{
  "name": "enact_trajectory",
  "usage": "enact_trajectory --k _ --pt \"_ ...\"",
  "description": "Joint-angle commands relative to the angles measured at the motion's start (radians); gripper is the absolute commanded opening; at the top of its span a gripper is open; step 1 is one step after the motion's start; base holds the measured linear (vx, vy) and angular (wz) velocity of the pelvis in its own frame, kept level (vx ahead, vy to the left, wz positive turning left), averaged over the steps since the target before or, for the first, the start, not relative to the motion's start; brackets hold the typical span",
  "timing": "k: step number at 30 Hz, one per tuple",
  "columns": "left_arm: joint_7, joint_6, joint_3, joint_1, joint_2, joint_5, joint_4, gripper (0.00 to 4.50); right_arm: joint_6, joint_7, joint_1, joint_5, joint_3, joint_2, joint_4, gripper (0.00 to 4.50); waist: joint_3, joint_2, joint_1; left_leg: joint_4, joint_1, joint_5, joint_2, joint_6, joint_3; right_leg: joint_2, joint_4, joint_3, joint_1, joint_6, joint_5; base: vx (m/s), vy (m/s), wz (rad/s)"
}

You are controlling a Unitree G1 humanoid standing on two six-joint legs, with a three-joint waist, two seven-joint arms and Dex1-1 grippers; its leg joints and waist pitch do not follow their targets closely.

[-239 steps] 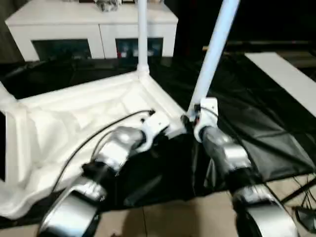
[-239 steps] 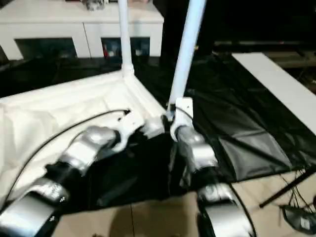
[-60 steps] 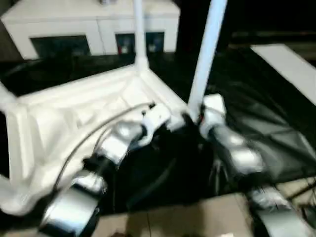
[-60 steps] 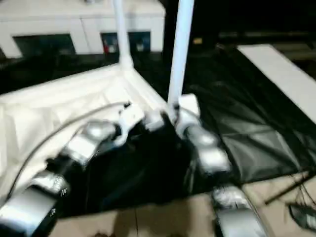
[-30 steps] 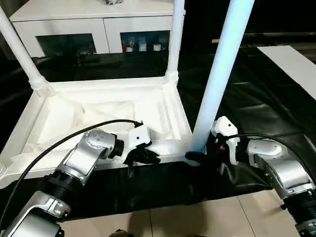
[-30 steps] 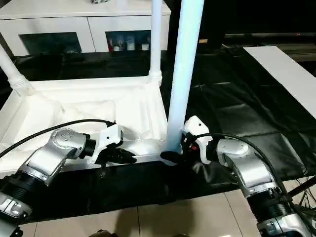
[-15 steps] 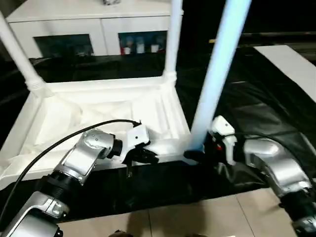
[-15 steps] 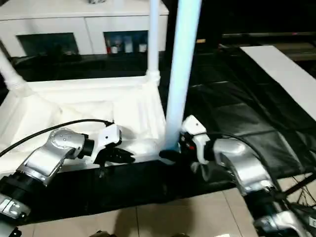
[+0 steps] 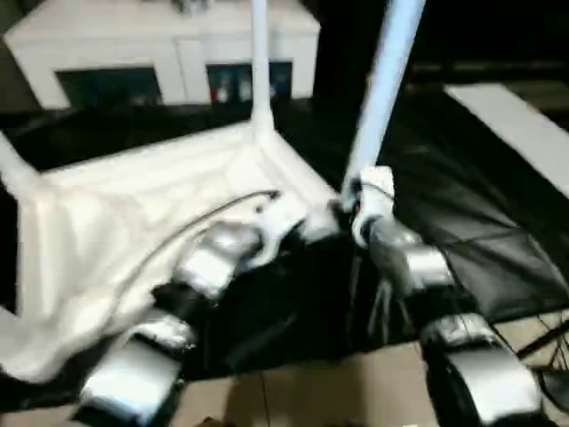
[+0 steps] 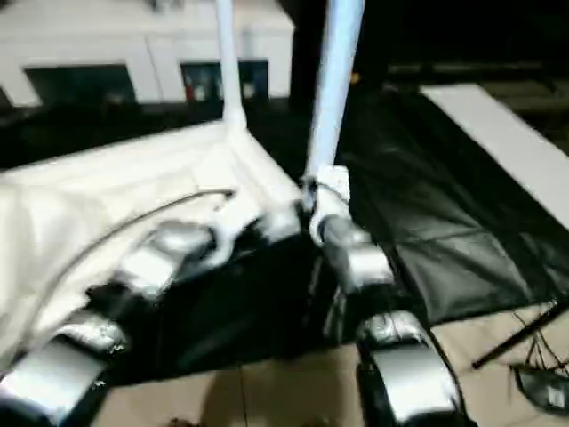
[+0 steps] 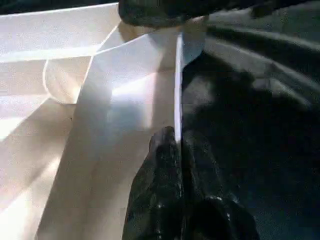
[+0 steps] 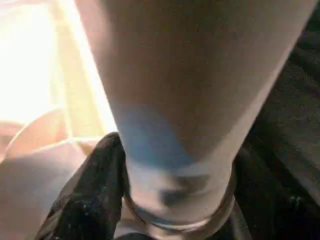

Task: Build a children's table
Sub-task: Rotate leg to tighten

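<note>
Your upturned table top (image 9: 133,213) lies on the black sheet (image 9: 462,222) on the work table, one leg (image 9: 260,62) upright in its far corner socket. Your left tool (image 11: 176,145) is pinched closed on the top's near rim. Your right tool (image 12: 175,200) clasps the base of another leg (image 9: 382,98), which stands at the top's near right corner.

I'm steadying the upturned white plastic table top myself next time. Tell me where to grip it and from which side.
Grip the thin upright rim of the white plastic table top near the corner that faces the robot, coming from the robot's side over the black sheet. The rim is a narrow wall that two fingers can pinch, one inside and one outside, as the left gripper does now, while the right gripper holds the long white tube leg.
</note>
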Motion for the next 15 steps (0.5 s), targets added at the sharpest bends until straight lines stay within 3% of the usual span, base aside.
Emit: enact_trajectory --k 1,6,8,9,11,12,14,15 --pt "0.175 -0.048 0.06 -0.05 0.0 0.021 0.049 0.0 0.005 -0.053 0.007 0.018 -0.013 0.036 0.1 2.67 -0.069 0.0 -0.005 -0.078 0.028 -0.32 0.025 -0.04 -0.018 -0.037 -0.085 0.024 0.025 -0.192 -0.294 0.0 0.0 0.0" --pt "0.199 -0.103 0.048 -0.066 -0.003 0.043 0.115 0.0 -0.103 -0.013 -0.05 -0.001 -0.024 0.067 0.187 2.67 -0.072 -0.009 0.009 -0.074 0.021 -0.254 0.024 0.002 -0.013 -0.042 -0.077 0.024 0.035 -0.203 -0.22 0.0 0.0 0.0" --pt "0.185 -0.121 0.042 -0.06 0.007 0.046 0.114 0.0 -0.136 0.039 -0.056 -0.013 -0.01 0.064 0.184 3.23 -0.072 -0.007 0.011 -0.075 0.017 -0.238 0.025 0.013 -0.013 -0.042 -0.075 0.023 0.037 -0.209 -0.204 0.0 0.0 0.0" --pt "0.146 -0.141 0.035 -0.043 0.029 0.047 0.101 0.0 -0.194 0.125 -0.045 -0.038 0.022 0.04 0.148 3.37 -0.073 -0.008 0.012 -0.074 0.016 -0.226 0.025 0.022 -0.012 -0.041 -0.073 0.022 0.04 -0.215 -0.19 0.0 0.0 0.0" --pt "0.123 -0.149 0.036 -0.034 0.04 0.045 0.095 0.0 -0.211 0.156 -0.032 -0.041 0.03 0.022 0.118 3.44 -0.073 -0.006 0.013 -0.074 0.014 -0.228 0.025 0.031 -0.013 -0.041 -0.071 0.022 0.042 -0.216 -0.182 0.0 0.0 0.0" --pt "0.098 -0.159 0.034 -0.023 0.051 0.044 0.082 0.0 -0.213 0.19 -0.014 -0.04 0.039 0.002 0.077 3.44 -0.072 -0.009 0.004 -0.078 -0.003 -0.204 0.023 0.034 -0.02 -0.041 -0.067 0.017 0.059 -0.205 -0.178 0.0 0.0 0.0" --pt "0.084 -0.164 0.034 -0.017 0.057 0.043 0.074 0.0 -0.212 0.208 -0.004 -0.039 0.044 -0.009 0.054 3.67 -0.075 -0.008 -0.001 -0.075 0.003 -0.192 0.025 0.038 -0.02 -0.04 -0.067 0.016 0.052 -0.208 -0.172 0.0 0.0 0.0" --pt "0.026 -0.178 0.031 0.007 0.078 0.037 0.039 0.0 -0.186 0.283 0.039 -0.036 0.066 -0.049 -0.033 3.74 -0.077 -0.003 0.004 -0.07 0.01 -0.172 0.027 0.054 -0.017 -0.039 -0.064 0.019 0.05 -0.241 -0.115 0.0 0.0 0.0"
